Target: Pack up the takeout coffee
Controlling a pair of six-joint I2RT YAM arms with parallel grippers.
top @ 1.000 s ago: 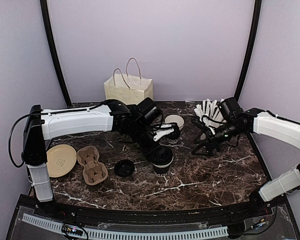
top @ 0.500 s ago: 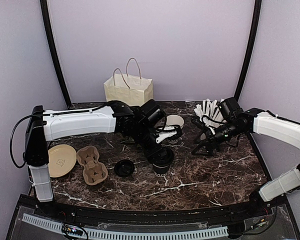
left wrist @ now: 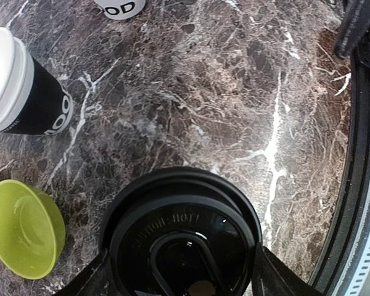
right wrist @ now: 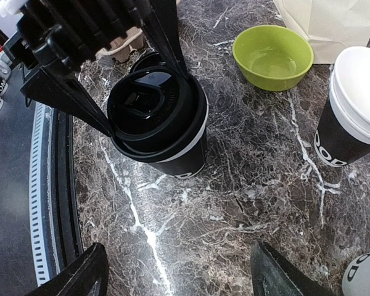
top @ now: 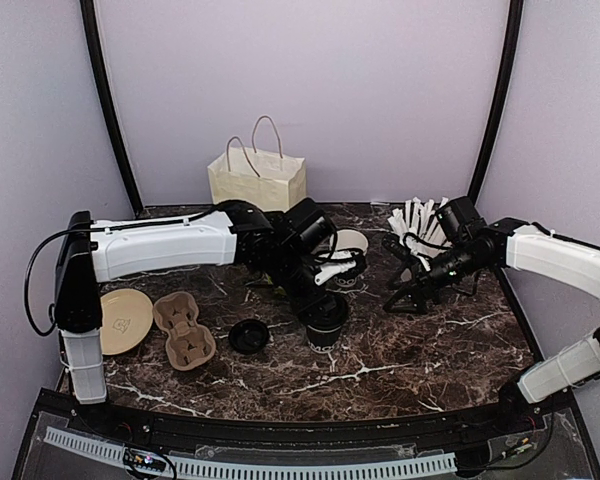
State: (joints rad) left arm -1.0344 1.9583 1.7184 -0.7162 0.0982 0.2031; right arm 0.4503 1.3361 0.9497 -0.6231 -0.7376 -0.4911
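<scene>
Lidded cup (left wrist: pixel 182 240), near rim seemingly off-frame

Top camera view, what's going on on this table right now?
The left gripper is closed around a lidded coffee cup standing mid-table, fingers on either side of its lid. The right gripper hangs open off to the right, holding nothing. A second black cup stands behind. Nothing is packed yet: no cup sits in the cardboard carrier at the left, and a loose lid lies beside it.
</scene>
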